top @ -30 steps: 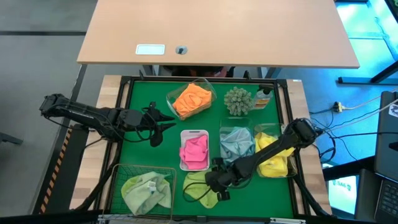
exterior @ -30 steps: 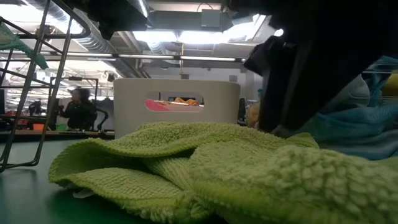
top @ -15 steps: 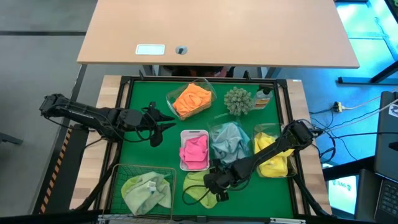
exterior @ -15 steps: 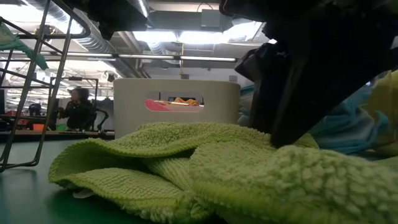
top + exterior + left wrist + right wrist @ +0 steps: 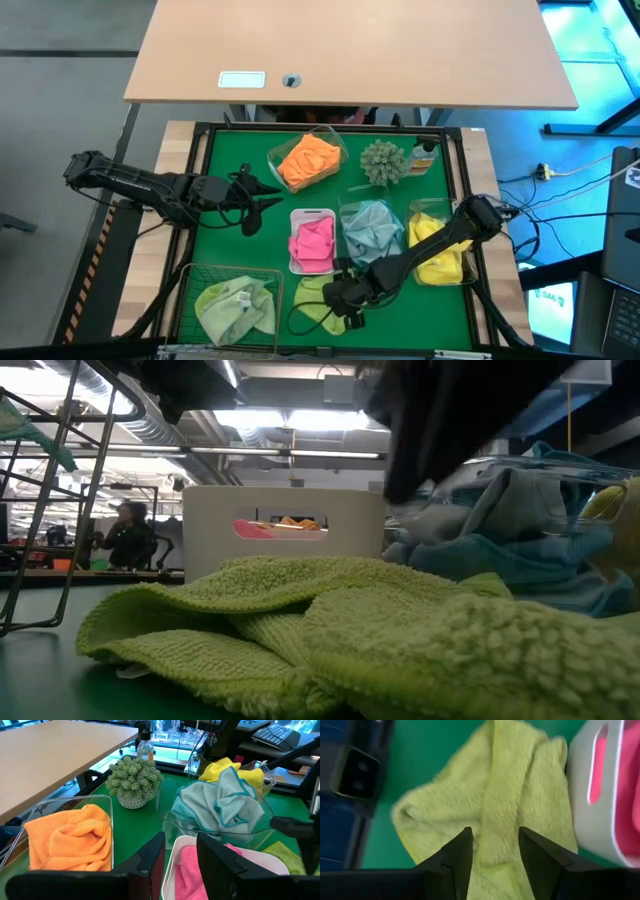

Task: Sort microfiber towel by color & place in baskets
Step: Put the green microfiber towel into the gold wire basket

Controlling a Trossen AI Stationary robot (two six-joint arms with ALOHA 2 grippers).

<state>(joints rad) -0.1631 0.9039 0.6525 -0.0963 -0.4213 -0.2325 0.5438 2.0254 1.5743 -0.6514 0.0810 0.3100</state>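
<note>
Right gripper (image 5: 345, 305), fingers parted with nothing between them, hangs over the loose lime-green fuzzy microfiber towel (image 5: 322, 299) at six o'clock on the green mat, just beside the white rounded plastic tray (image 5: 312, 241) of pink cloth. A shallow pinch could catch one fold and drag it against that tray. Right arm stretches low from three o'clock; left gripper (image 5: 272, 193) waits at nine o'clock, fingers apart and empty.

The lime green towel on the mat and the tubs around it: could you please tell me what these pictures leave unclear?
- Lime green towel: high view, right gripper covers part of it.
- Wire basket: low view, cut off by the edge.
- Brown bottle: high view, label too small to read.
- Yellow towel: high view, right arm hides part.
</note>
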